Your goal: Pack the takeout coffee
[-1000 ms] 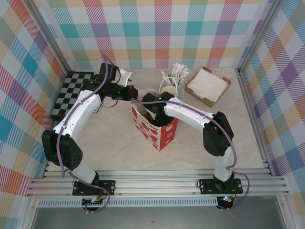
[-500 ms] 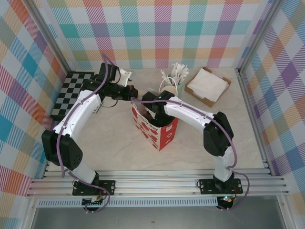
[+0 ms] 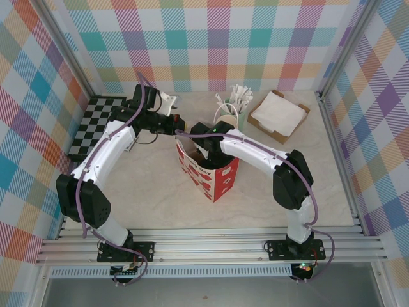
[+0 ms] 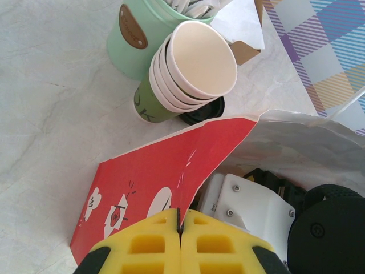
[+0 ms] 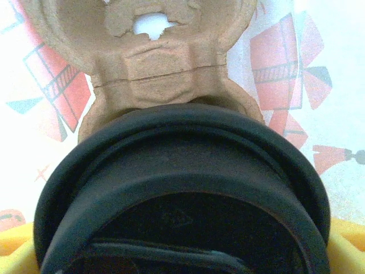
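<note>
Two jobs: left fingers (image 4: 174,222) clamped on bag (image 3: 211,169) rim; right fingers (image 5: 11,251) flank takeout coffee (image 5: 182,188), grip unclear; seat upright in carrier (image 5: 165,74).

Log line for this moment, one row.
left fingers: shut on bag rim | right fingers: in bag, flanking coffee, grip unclear | carrier: under coffee

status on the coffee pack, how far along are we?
Done: the bag stands open, the left gripper shut on its rim, and the coffee is inside it, in a cardboard tray. In hand: the right gripper is down in the bag, fingers either side of the coffee; whether it has let go is unclear. Left: release and pull that arm out.
</note>
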{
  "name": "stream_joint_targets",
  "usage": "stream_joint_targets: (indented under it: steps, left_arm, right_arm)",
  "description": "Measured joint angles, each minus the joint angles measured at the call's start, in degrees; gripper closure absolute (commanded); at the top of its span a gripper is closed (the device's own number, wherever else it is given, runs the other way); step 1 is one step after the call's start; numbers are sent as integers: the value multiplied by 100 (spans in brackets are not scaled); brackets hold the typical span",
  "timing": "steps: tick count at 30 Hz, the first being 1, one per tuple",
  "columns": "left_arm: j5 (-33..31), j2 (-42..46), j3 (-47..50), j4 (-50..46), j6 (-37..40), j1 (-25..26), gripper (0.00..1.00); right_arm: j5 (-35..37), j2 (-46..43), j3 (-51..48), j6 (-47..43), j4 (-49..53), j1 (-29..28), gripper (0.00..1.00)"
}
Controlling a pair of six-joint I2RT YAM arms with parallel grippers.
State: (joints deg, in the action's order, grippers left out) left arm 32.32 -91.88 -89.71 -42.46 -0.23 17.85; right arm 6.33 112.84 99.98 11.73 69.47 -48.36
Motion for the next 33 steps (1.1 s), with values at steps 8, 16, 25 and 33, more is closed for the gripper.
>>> stream_joint_targets:
  steps: [8,16,25,33]
  left_arm:
    - [0,0,0,-7,2,2,100]
    - [0,0,0,-87,2,7,100]
    - [0,0,0,-87,2,7,100]
    - [-24,0,0,-90,2,7,100]
  right_arm:
    - [0,0,81,-2,-4,0,4]
    - [2,-4,170,-15,-2,0,0]
    - [2,-4,219,-17,2,0,0]
    - [46,-90,365,2,-2,0,0]
